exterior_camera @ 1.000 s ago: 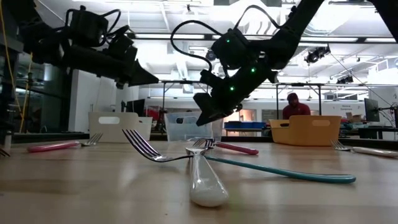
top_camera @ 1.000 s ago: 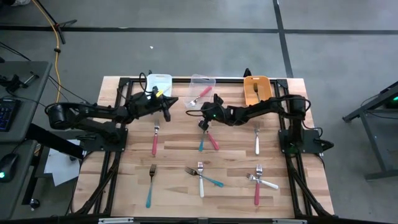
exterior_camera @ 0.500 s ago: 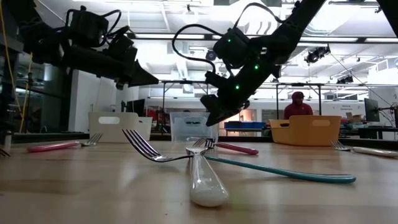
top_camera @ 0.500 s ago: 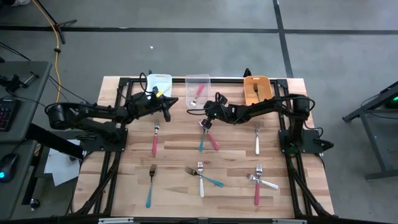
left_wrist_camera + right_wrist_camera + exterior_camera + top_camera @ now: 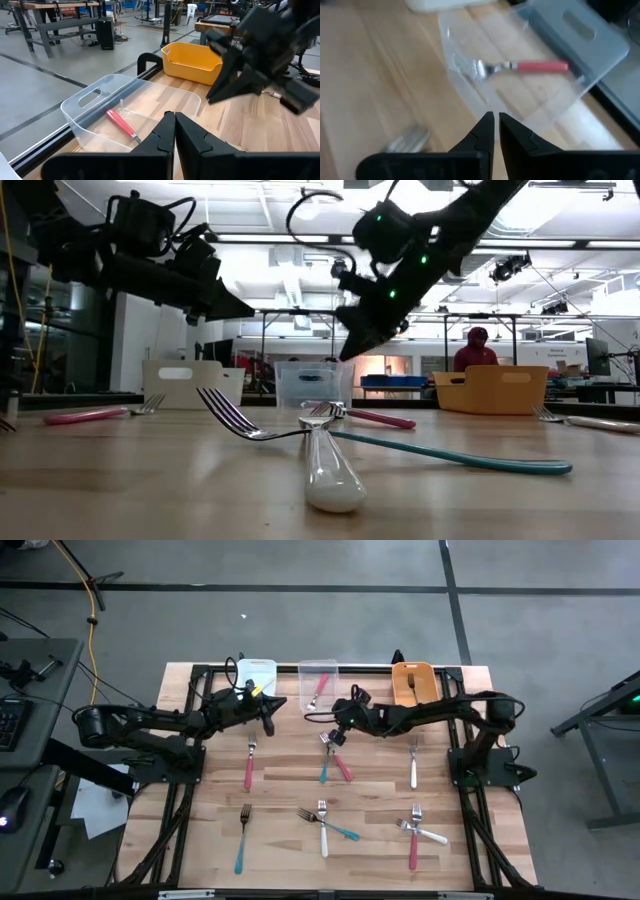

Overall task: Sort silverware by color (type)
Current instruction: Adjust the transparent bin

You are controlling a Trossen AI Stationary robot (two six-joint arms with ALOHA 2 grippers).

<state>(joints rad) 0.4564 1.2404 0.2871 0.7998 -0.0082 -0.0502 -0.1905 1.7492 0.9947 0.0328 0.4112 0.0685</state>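
Observation:
Several forks with red, teal or white handles lie flat on the wooden table. My right gripper hovers shut and empty above the heads of a crossed teal fork and red fork, just on the near side of the clear bin. One red-handled fork lies inside that bin. My left gripper waits shut and empty, raised beside the white bin. A red fork lies near it.
An orange bin stands at the far edge, right of the clear bin. A white fork, a teal fork, a crossed white fork and teal fork, and a red fork crossed with a white fork lie nearer.
My right gripper has risen and drawn slightly toward the table's right, staying shut. The clear bin, skewed a second ago, now stands square to the far edge with the red fork lying inside it.

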